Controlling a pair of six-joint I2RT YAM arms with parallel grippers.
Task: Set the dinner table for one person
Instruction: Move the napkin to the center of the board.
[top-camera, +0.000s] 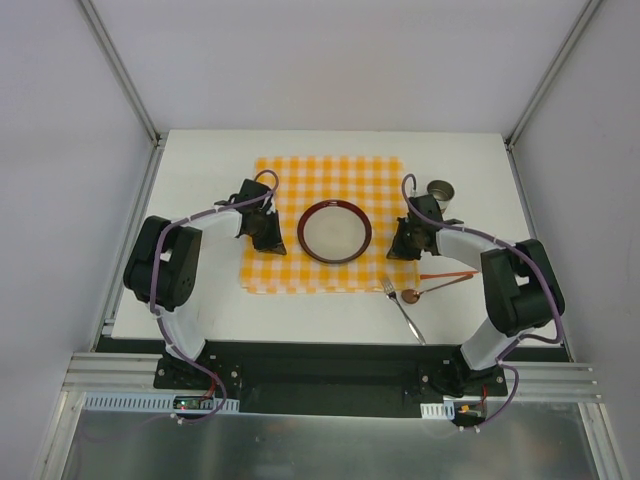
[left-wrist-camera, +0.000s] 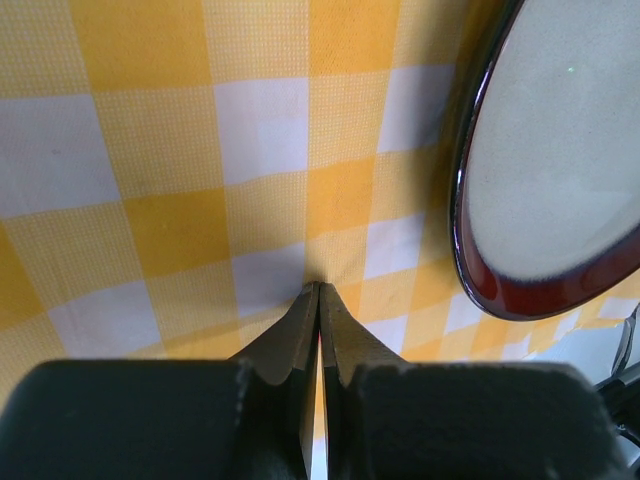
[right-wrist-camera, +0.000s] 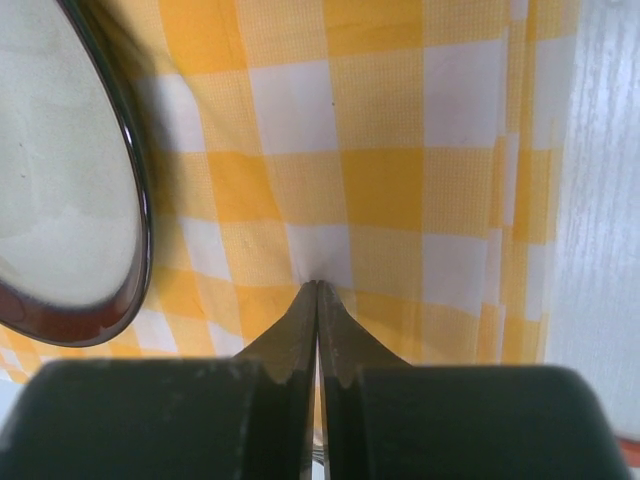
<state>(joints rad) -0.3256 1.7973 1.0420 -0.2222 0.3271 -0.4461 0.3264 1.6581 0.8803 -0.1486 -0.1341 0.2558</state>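
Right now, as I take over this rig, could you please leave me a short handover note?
Left gripper: shut, tips at the checked cloth, left of the plate.
Right gripper: shut, tips at the cloth, right of the plate.
Done: cloth spread on the dinner table, plate on it.
Left: fork, spoon and metal cup sit on bare table to the right, not yet arranged.
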